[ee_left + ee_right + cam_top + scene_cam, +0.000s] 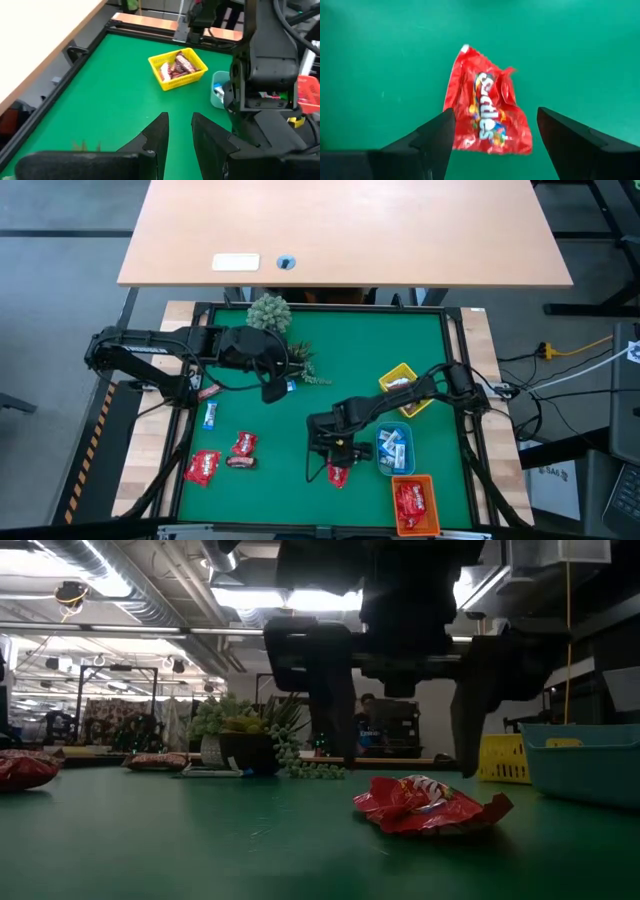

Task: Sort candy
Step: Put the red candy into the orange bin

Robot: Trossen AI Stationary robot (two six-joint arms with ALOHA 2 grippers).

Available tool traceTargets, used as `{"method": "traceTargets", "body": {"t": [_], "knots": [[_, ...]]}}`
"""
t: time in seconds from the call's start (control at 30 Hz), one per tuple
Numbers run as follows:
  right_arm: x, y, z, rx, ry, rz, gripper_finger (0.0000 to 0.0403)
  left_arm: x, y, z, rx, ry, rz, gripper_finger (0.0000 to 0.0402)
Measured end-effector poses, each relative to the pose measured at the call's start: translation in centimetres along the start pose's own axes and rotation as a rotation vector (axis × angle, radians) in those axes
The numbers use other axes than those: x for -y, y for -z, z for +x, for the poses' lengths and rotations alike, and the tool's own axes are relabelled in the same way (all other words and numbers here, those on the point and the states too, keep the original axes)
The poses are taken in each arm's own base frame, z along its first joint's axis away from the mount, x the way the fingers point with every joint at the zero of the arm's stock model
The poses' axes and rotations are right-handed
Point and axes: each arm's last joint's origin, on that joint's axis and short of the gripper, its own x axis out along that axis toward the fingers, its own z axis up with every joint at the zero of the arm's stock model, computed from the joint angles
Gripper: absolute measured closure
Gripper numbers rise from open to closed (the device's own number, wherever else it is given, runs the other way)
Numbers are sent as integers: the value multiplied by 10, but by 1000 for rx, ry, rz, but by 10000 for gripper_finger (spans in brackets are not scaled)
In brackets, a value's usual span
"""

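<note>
one red packet [487, 117] lies flat on the tabletop [380, 55] under the right hand [495, 132], wide open and empty: light, crinkly, slippery, best pinched across its middle.

You have a green mat [370, 360] framed by a black border, sitting on a pale wooden bench top. Along its right side, three small trays stand in a row: a yellow basket [402, 373] farthest from you, a light blue tray [381, 451] in the middle, and an orange tray [428, 483] at the near corner. A small potted plant [268, 311] stands at the mat's far edge, with a sprig of greenery [305, 369] lying just in front of it. Beyond the mat is a light wooden tabletop [340, 225], bearing a white card [236, 263] and a small round blue-rimmed hole [287, 263] beside it. In the low view, a person [366, 710] sits at a screen in the room behind.
</note>
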Motion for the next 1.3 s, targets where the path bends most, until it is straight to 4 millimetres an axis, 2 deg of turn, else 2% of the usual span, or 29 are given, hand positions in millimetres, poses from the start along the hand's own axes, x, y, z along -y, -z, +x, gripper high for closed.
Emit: {"method": "traceTargets", "body": {"t": [0.23, 0.37, 0.83, 1.07, 1.3], "knots": [[-1, 25, 3, 171, 10, -9, 123, 0, 0, 0, 2, -12, 1, 320], [-1, 30, 3, 199, 22, -33, 123, 0, 0, 0, 2, -12, 1, 320], [-2, 44, -3, 136, 25, 21, 123, -14, -2, 2, 5, -56, -25, 320], [-10, 47, -2, 116, -51, 66, 123, -16, -3, 3, 5, -65, -30, 320], [-9, 46, -2, 109, -38, 96, 123, -16, -1, 3, -8, -68, 22, 320]]}}
